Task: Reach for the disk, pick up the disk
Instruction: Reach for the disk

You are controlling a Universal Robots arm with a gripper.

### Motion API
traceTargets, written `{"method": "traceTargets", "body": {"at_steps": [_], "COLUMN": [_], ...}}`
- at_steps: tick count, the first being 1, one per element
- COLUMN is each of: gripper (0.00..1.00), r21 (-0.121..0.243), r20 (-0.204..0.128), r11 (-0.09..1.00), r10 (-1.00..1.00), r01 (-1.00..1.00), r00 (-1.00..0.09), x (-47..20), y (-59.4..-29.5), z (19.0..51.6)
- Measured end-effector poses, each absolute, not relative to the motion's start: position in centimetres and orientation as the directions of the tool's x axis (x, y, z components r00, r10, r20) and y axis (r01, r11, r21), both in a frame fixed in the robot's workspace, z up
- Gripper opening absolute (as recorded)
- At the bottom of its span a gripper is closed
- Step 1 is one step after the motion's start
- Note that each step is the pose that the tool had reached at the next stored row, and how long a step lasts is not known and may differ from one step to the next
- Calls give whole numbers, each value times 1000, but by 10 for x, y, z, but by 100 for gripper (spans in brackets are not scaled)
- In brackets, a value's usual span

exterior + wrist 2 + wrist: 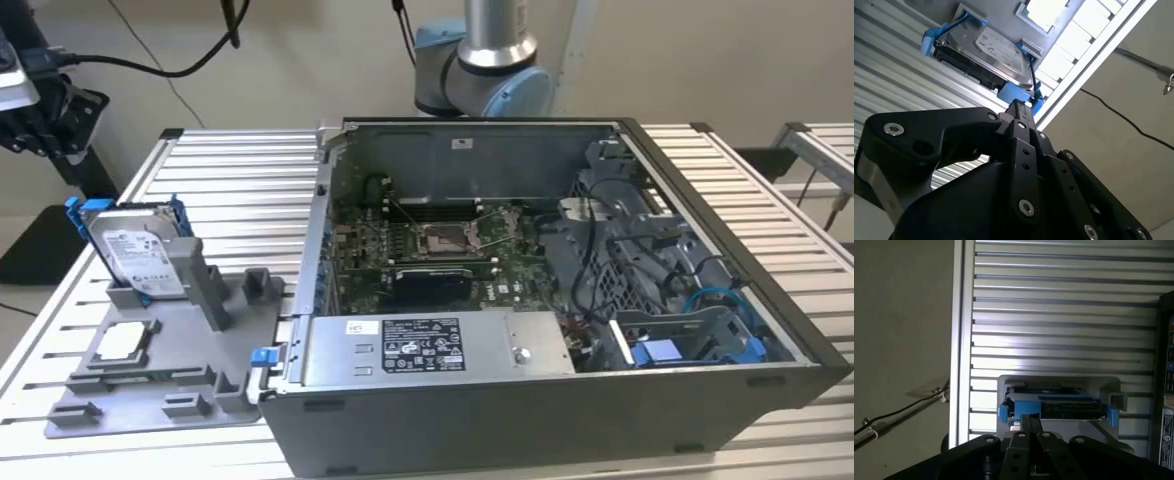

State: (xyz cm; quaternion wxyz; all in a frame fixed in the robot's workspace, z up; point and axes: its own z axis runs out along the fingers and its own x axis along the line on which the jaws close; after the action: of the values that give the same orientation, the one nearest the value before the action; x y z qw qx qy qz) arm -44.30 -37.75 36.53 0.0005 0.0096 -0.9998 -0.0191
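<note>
— How should the reach go from here?

— Going by this moment, mind the big things first. The slatted table (pixel 227 160) carries the open computer case (pixel 534 400) in the middle of the exterior view. The grey holder (pixel 160 405) lies at the lower left, just beside the case. The disk (pixel 138 250) stands on edge in a slot of that holder, at the left of the frame. I'd come down from above onto its blue frame (pixel 80 212), square to the flat faces. Then I'd lift along the slot, not sideways, so nothing jams against the grey post (pixel 200 280) beside it.

— And the gripper?

— The gripper (pixel 1017 107) hangs at the upper left of the exterior view, apart from the disk. In both wrist views its fingers (pixel 1021 131) look pressed together with nothing between them, aimed at the blue frame. They'd have to part wider than the disk to take it.
</note>
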Motion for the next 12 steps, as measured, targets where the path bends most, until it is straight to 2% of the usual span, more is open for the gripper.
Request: {"method": "traceTargets", "body": {"at_steps": [12], "gripper": [0], "r21": [38], "r20": [1], "r11": [998], "r10": [-50], "r01": [-50], "r00": [-999], "x": [-443], "y": [-378], "z": [365]}}
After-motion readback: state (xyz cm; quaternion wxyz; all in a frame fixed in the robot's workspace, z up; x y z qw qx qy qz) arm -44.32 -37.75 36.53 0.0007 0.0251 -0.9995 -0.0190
